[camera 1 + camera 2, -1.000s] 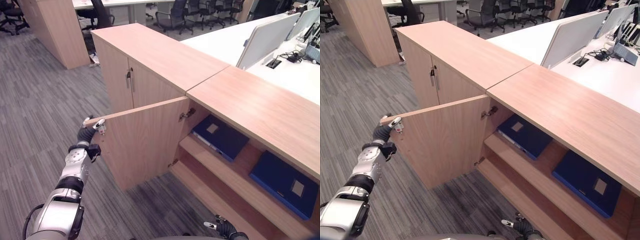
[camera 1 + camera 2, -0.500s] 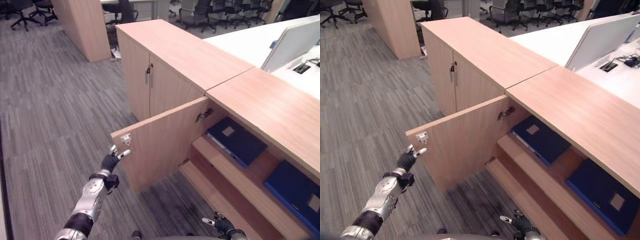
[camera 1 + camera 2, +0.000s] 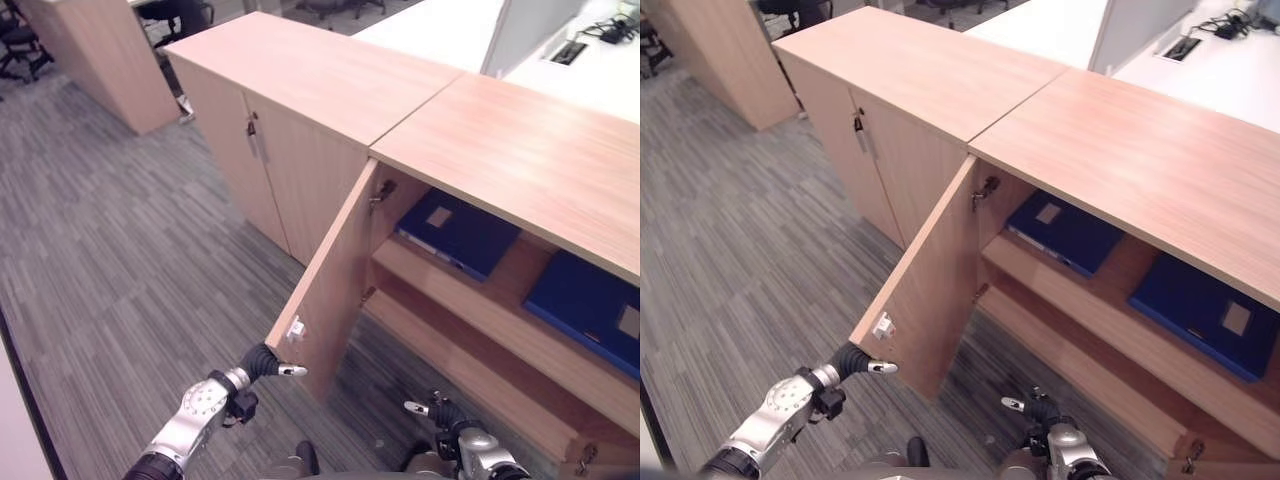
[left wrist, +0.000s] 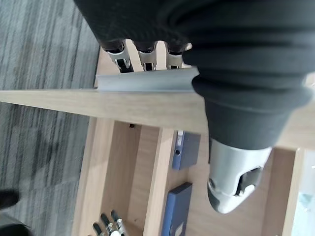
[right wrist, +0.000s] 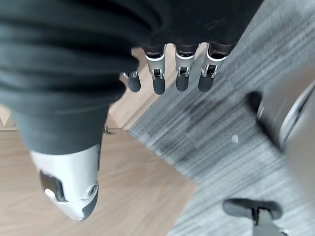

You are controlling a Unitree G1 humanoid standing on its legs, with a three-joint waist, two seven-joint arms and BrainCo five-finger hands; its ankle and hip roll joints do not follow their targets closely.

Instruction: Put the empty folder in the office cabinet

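Nearest in, at about five o'clock low down, the right hand (image 3: 437, 411) hangs over the grey carpet (image 3: 120, 240) with its fingers (image 5: 158, 78) straight and loose, holding nothing. Over at seven o'clock the left hand (image 3: 265, 362) is up against the free edge of the cabinet door (image 3: 335, 275), right by the small white catch (image 3: 295, 328) on its inner face. Its own wrist view shows the fingers (image 4: 142, 54) hooked over a pale metal handle strip (image 4: 145, 81) on the far side of the door edge, thumb (image 4: 231, 177) on the near side, so that hand is open around the door edge, not clamped on it.

The door itself stands swung wide, edge-on, hinged at about twelve o'clock from the hand. Past it, toward two o'clock, the office cabinet (image 3: 520, 150) lies open with wooden shelves inside. On the upper shelf (image 3: 480, 300) rest two blue folders: one blue folder (image 3: 455, 230) just behind the hinge (image 3: 380, 192), lying flat and angled, and a second blue folder (image 3: 590, 305) further round at three o'clock, also flat, well apart from the first.

Further back at eleven o'clock, the neighbouring cabinet (image 3: 300, 80) has both doors closed, its metal handles (image 3: 250, 128) meeting at the seam. Beyond, at one o'clock, a white desk (image 3: 440, 25) with a grey divider screen (image 3: 535, 25)
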